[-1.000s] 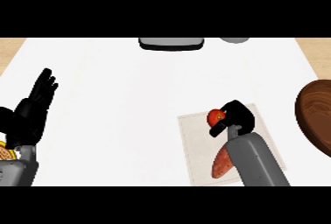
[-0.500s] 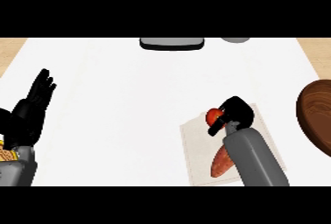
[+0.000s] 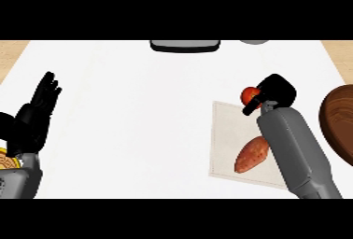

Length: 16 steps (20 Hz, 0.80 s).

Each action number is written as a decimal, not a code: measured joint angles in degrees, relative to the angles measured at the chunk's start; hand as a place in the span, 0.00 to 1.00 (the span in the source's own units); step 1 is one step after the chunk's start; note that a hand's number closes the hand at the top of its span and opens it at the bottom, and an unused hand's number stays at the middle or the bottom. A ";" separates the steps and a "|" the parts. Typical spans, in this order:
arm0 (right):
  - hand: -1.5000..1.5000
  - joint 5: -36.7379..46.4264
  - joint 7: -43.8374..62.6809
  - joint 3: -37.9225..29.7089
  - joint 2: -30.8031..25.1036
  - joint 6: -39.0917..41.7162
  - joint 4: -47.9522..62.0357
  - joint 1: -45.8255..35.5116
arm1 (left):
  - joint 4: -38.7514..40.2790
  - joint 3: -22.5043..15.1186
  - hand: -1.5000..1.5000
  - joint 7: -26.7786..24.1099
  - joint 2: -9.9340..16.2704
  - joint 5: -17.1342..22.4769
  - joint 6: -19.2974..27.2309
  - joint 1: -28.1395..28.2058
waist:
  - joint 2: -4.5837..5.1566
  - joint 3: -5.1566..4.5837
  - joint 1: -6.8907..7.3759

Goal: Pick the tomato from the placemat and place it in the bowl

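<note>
My right robot hand curls around the tomato above the placemat's far edge; the bowl waits at the table's right edge, just beyond.

Tomato in right robot hand above placemat; bowl right of placemat

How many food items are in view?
2: a tomato in the right hand above the placemat's far edge, and a sweet potato lying on it. The arm may hide more.
</note>
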 measured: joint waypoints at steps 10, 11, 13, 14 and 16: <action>1.00 13.89 5.96 2.49 -7.08 0.62 -10.25 -8.79 | -1.31 0.24 0.50 0.60 -0.25 -0.66 -0.12 1.46 | -0.60 -0.05 -0.97; 1.00 14.96 6.43 2.24 -7.50 0.78 -11.90 -9.40 | -1.22 0.44 0.50 0.66 -0.20 -0.62 -0.17 1.54 | -0.60 -0.03 -1.03; 1.00 16.36 6.89 1.29 -8.47 1.15 -15.73 -9.31 | -1.25 0.76 0.50 0.03 -0.15 -0.53 -0.52 2.21 | -0.61 -0.03 -1.15; 1.00 16.75 6.99 0.58 -9.33 1.74 -17.80 -9.28 | -1.59 0.80 0.50 0.48 -0.19 -0.48 -0.49 2.38 | -0.64 -0.02 -1.27; 1.00 17.81 7.37 -0.61 -10.01 2.57 -21.06 -8.66 | -1.52 1.06 0.50 0.68 -0.23 -0.60 -0.49 2.18 | -0.58 -0.02 -1.28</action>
